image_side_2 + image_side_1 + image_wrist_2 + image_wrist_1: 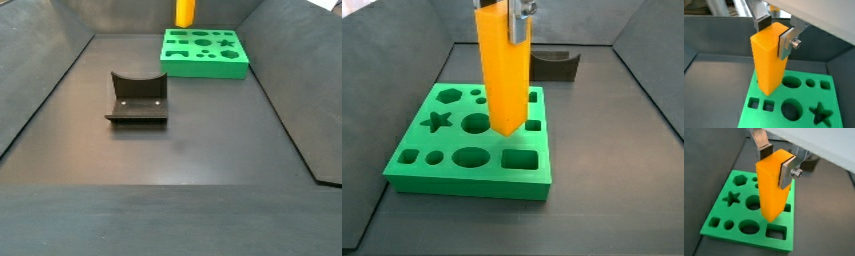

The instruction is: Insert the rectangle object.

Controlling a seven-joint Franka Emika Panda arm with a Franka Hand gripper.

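The rectangle object, a bright orange bar point(771, 193), hangs upright in my gripper point(777, 159), which is shut on its upper end; one silver finger point(785, 173) presses its side. It also shows in the wrist view point(766, 62) with the gripper point(775, 29). The green board point(724, 215) with shaped holes lies below. In a side view the bar point(502, 80) hangs from the gripper point(515, 14) over the board point(422, 165), its lower end just above the surface near the square hole point(519, 157). In the far side view only the bar's lower part point(185, 12) shows above the board point(201, 65).
The dark fixture point(138, 98) stands on the grey floor in front of the board, and shows behind the board in a side view point(556, 65). Sloped dark walls point(54, 70) enclose the floor on all sides.
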